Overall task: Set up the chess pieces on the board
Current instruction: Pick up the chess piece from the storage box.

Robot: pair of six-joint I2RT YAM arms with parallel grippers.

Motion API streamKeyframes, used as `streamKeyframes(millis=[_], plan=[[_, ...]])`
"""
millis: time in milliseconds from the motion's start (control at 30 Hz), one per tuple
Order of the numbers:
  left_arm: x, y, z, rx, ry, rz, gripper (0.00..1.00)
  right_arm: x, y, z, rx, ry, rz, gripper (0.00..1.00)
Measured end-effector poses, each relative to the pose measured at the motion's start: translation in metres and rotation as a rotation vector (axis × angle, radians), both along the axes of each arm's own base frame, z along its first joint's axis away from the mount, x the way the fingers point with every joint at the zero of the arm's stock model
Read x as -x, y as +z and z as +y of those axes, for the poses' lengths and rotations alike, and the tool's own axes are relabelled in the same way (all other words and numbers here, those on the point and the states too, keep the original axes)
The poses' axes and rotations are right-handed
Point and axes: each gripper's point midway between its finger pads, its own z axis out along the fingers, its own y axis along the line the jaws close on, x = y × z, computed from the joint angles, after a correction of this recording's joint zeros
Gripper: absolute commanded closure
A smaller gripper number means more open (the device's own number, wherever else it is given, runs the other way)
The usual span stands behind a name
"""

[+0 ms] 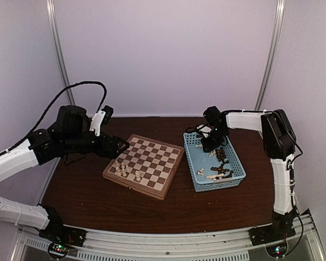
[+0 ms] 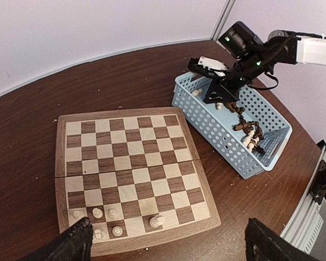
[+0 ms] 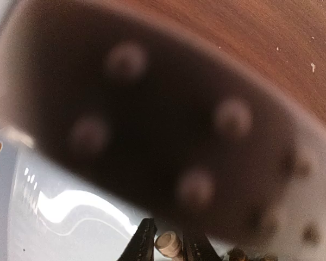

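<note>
several cream pieces (image 2: 113,213) stand upright on the board (image 1: 157,157), clustered in the corner just below the left gripper (image 1: 122,145), which hangs over that edge with its jaws spread wide and nothing in them. well apart from it, the right gripper (image 1: 210,145) reaches down into a light-blue basket (image 1: 191,163) beside the board on the brown counter (image 1: 98,196). its wrist view shows one cream piece (image 3: 167,243) pinched between its fingertips. just in front of that gripper, a heap of dark and cream pieces (image 1: 221,166) lies in the basket. the step in hand looks like picking up the next piece. the next move likely calls for lifting it clear of the basket wall, carrying it to the board and standing it on an empty square without toppling its neighbours.
</note>
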Motion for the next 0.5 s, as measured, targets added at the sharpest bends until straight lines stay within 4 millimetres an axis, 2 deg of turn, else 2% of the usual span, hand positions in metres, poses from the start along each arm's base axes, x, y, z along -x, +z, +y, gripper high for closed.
streamKeyframes(millis=[67, 267, 500], plan=[[-0.001, 0.004, 0.0, 0.002, 0.003, -0.004, 0.02, 0.005, 0.005, 0.0, -0.018, 0.001, -0.009, 0.87], [-0.007, 0.009, -0.005, -0.014, -0.001, 0.001, 0.03, 0.011, 0.032, 0.005, -0.093, -0.016, -0.061, 0.88], [-0.012, 0.001, -0.011, -0.026, -0.005, 0.023, 0.03, 0.02, 0.072, 0.017, -0.239, -0.033, -0.126, 0.88]])
